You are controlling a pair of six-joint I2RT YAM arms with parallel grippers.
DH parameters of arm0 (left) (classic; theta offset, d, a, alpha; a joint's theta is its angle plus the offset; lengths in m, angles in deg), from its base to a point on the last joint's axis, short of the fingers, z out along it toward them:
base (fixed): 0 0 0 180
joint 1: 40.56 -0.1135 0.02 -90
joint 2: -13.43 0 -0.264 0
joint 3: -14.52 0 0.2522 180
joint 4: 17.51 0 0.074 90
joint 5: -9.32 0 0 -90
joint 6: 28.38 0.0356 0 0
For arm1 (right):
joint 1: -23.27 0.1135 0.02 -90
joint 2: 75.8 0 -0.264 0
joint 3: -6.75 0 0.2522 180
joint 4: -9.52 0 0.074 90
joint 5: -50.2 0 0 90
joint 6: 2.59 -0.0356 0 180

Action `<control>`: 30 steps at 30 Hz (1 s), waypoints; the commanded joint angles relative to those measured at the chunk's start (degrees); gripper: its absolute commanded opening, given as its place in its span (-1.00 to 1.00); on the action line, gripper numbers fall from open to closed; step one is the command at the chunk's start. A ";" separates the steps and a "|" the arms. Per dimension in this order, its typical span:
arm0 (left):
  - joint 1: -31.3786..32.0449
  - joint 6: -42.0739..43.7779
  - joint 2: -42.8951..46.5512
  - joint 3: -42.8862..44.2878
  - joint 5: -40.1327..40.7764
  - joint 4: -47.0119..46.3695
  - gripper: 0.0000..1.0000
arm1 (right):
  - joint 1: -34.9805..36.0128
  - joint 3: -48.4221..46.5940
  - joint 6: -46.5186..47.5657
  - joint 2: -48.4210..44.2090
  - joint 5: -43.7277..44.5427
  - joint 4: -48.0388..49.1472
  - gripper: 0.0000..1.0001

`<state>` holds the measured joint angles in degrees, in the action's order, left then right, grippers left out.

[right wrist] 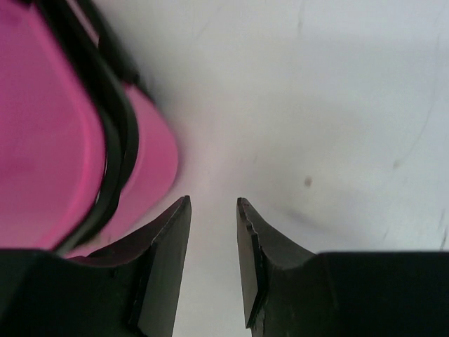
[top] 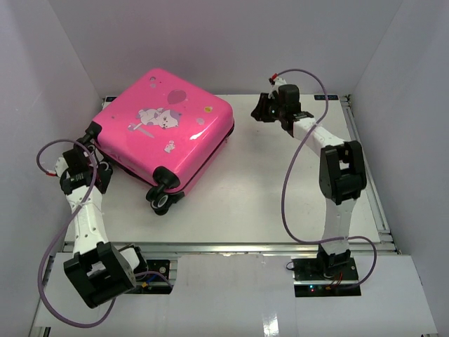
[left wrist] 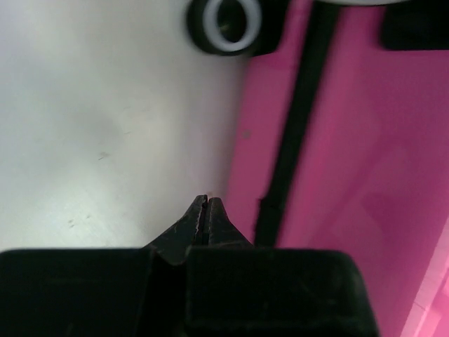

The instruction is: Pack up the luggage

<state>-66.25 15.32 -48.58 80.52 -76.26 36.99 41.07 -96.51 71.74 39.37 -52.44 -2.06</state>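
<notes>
Left gripper [left wrist: 205, 202], pinched closed, sits beside luggage [left wrist: 351, 175] near its wheel [left wrist: 226, 21].

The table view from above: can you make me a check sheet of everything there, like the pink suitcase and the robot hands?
Surface: white table, bare apart from the luggage.
Job's things: pink luggage lies flat at the far left, shut, with its black wheels toward the arms.
Clutter: nothing seen.
Grippers: left gripper is shut with nothing seen in it, beside the luggage's black zipper line. Right gripper is part open and empty, near a corner of the luggage.
Cables: purple cables loop along both arms, none lying on the luggage.
Surroundings: plain white walls on three sides.
</notes>
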 commanded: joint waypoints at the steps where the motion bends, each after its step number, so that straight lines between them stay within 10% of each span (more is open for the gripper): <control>1: -0.05 -9.91 -1.79 -2.07 7.79 -1.71 -1.00 | -0.57 -11.42 2.52 7.47 1.19 2.82 -0.22; 17: 8.31 -29.08 -32.95 16.90 22.59 -1.45 -1.00 | 0.70 -18.27 -14.11 24.92 -4.61 23.55 -0.22; 30: 18.27 -18.91 -53.91 33.45 34.13 -14.32 -1.00 | 6.08 -26.71 -12.18 32.37 0.91 16.55 -0.20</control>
<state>-56.35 -9.18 -93.81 106.40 -45.85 33.55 46.04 -123.94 57.87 73.73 -54.05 13.92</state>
